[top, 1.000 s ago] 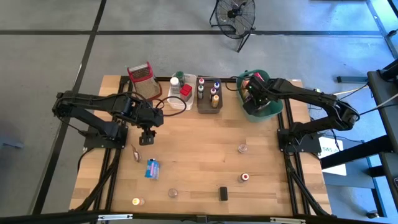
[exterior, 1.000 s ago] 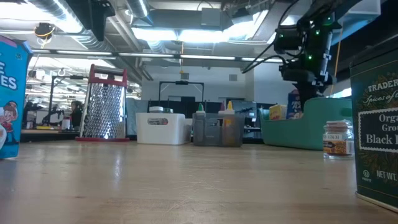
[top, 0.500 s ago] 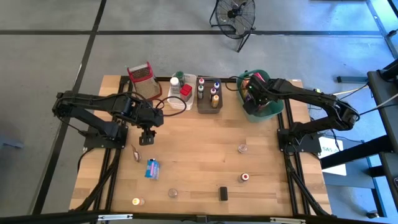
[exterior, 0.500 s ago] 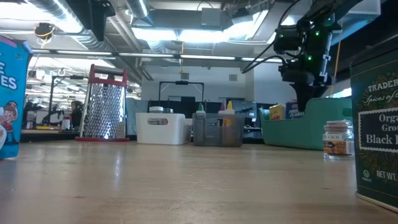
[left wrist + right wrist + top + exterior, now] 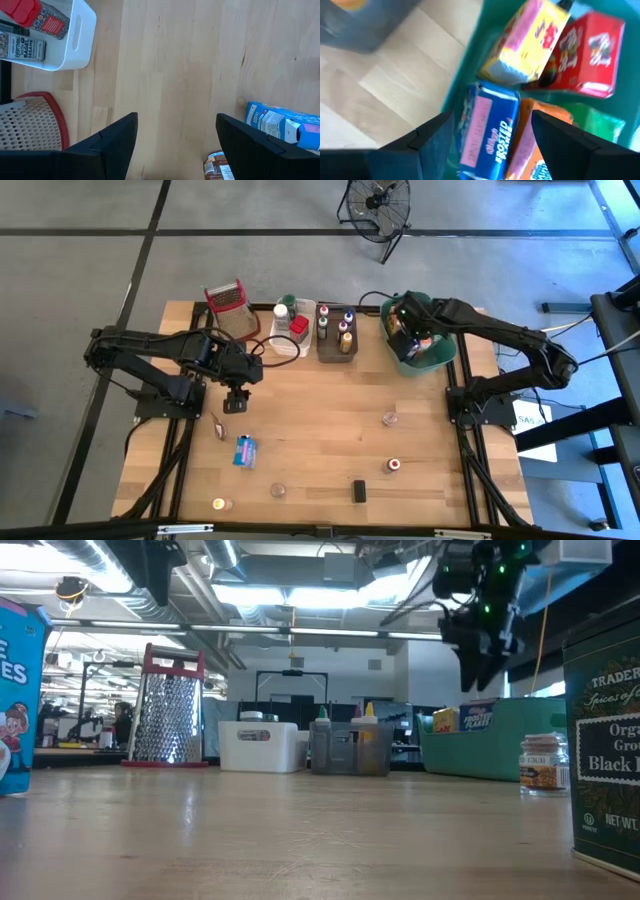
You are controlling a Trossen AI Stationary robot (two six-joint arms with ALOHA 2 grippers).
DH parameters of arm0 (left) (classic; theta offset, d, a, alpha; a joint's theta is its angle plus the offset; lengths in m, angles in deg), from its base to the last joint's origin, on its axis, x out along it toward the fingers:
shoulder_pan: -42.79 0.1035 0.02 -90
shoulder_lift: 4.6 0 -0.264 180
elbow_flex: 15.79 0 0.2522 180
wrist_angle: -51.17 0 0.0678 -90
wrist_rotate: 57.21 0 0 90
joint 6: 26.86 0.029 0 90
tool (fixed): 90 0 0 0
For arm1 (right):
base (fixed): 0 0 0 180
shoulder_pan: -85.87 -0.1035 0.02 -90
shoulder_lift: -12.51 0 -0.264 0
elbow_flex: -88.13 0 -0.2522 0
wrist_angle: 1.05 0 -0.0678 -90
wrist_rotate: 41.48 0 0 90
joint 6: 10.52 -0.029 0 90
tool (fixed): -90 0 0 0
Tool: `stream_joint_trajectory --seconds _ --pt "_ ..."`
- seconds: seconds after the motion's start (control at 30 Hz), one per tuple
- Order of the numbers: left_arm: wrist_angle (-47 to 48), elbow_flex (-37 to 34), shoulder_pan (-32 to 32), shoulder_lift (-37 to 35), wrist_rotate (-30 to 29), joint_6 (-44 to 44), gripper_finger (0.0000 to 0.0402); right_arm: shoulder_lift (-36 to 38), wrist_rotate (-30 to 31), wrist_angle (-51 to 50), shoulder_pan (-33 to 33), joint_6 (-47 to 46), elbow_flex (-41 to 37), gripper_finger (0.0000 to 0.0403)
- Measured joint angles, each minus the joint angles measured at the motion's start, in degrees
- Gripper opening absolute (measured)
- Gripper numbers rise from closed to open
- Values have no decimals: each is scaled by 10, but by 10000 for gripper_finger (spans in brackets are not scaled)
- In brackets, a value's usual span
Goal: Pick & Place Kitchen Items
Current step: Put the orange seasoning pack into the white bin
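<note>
From above, the right gripper [image 5: 401, 323] hangs over the green bin [image 5: 440, 360] at the back right of the table. The left gripper [image 5: 237, 394] waits over the wood on the left side, near a blue box [image 5: 244, 450]. More small items lie apart at the front: a little jar [image 5: 389, 418], a red-capped jar [image 5: 394, 465] and a dark box [image 5: 359, 491].

From table height, the right gripper [image 5: 484, 645] is up above the bin's wall [image 5: 470, 755], and nothing hangs from it.

The left wrist view shows wide-apart fingers [image 5: 117, 142] with bare wood and part of a brown packet between them. The blue box [image 5: 280, 125] lies just beside.

The right wrist view shows spread fingers [image 5: 436, 136] holding nothing. Below them, inside the bin, lie a blue box [image 5: 487, 131], a yellow box [image 5: 527, 39] and a red box [image 5: 587, 54].

It looks like a box is now put away in the bin. Next, I think an arm must go to an item lying on the table, come down around it and close.
</note>
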State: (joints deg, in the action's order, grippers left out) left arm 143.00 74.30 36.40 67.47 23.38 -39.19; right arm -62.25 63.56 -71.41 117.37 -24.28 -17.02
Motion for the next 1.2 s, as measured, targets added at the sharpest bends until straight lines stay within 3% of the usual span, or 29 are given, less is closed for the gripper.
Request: stream_joint_trajectory --seconds 0.2,0.43,0.63,1.03,1.2 --pt "9 0 0 0 23 -30 265 0 -1 -47 -30 4 63 270" --pt "103 0 -4 0 92 -131 265 0 -1 -47 -83 44 92 270" --pt "116 0 -42 -7 111 -99 265 0 -1 -29 -136 57 92 270" --pt "120 0 -213 -7 41 -155 265 0 -3 28 -254 42 78 270" --pt "120 0 -282 -7 0 -121 265 0 -3 69 -298 41 61 270"
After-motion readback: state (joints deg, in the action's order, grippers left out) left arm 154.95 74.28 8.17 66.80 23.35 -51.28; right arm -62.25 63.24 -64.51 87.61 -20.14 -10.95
